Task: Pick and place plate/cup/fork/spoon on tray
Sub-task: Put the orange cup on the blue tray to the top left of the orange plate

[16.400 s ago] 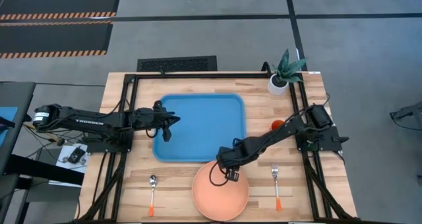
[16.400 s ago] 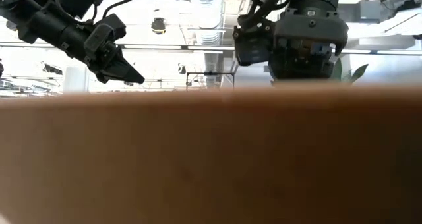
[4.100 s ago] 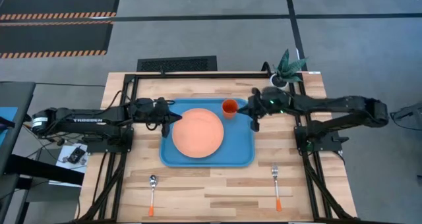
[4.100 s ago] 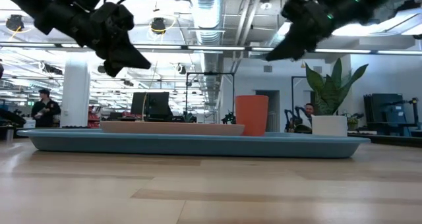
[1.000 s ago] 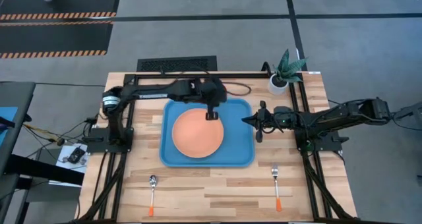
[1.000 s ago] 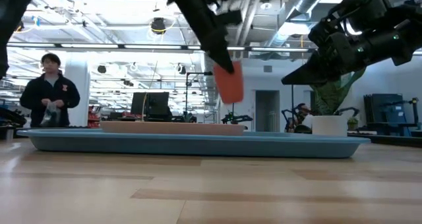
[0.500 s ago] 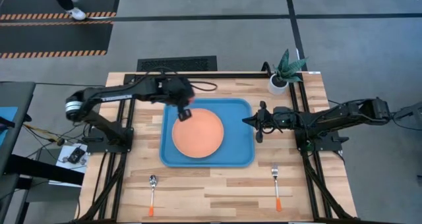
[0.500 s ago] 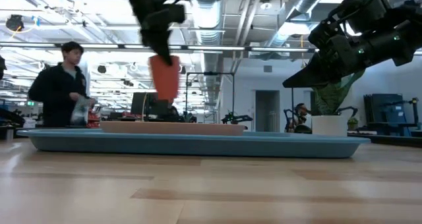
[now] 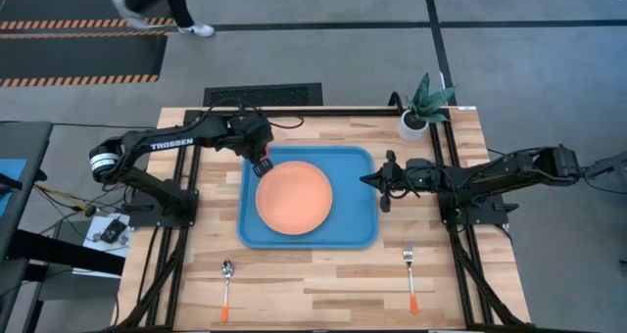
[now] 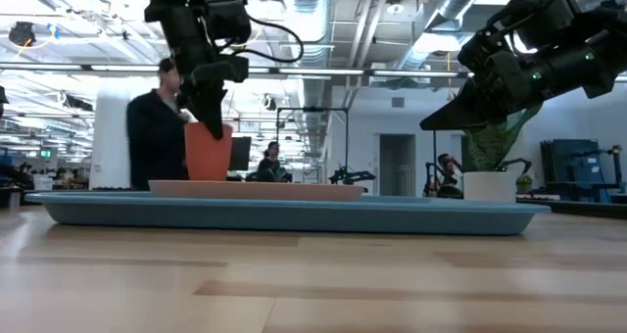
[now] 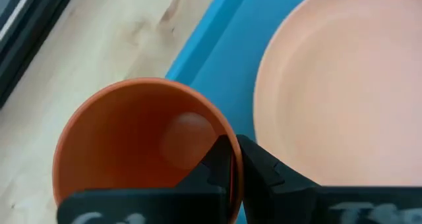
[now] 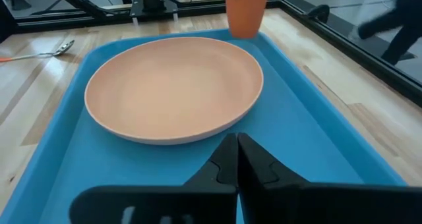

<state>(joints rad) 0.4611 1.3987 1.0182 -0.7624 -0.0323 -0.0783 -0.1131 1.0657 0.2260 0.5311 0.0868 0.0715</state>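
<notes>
1. Near the bench's [image 9: 323,284] front edge lie the two utensils: the spoon [image 9: 226,286] toward the front-left corner and the fork [image 9: 410,277] toward the front-right corner, both with handles pointing to the front edge, well apart from each other and from the tray.
2. At mid-bench sits the blue tray [image 9: 358,230], with the salmon-orange plate [image 9: 294,197] lying flat in it, nearer the tray's left side.
3. Over the tray's right edge hangs the right pincer [image 9: 369,179], its fingers pressed together with nothing between them, tips pointing at the tray.
4. At the tray's far-left corner is the left pincer [image 9: 262,166], clamped on the rim of the orange cup [image 11: 132,151]; one finger [image 11: 221,165] is inside the cup and the other outside its wall. In the low view the cup [image 10: 208,152] is upright, just beside the plate's far-left edge; whether it touches the tray cannot be told.
5. At the bench's far-right corner stands a white pot with a green plant [image 9: 421,108].
6. Beyond the bench, a person [image 9: 162,0] is on the floor.
</notes>
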